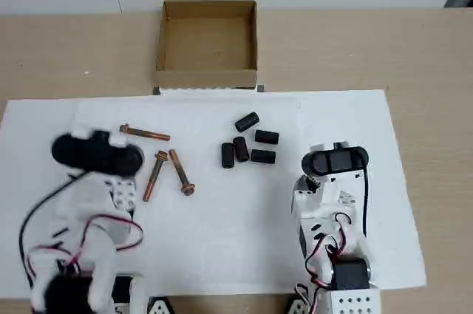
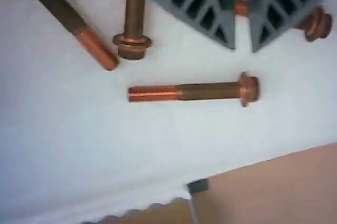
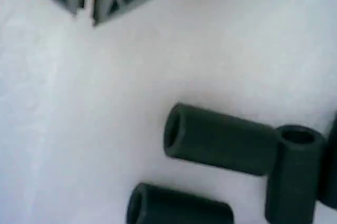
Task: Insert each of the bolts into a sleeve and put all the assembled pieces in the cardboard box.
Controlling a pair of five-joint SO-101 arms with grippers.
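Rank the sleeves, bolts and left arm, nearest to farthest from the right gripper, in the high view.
1. Sleeves: clustered just to its left.
2. Bolts: farther left, past the sleeves.
3. Left arm: farthest left, beyond the bolts.

Bolts (image 2: 192, 91) coppery metal, dull sheen; sleeves (image 3: 218, 138) matt black; box (image 1: 207, 77) plain cardboard.
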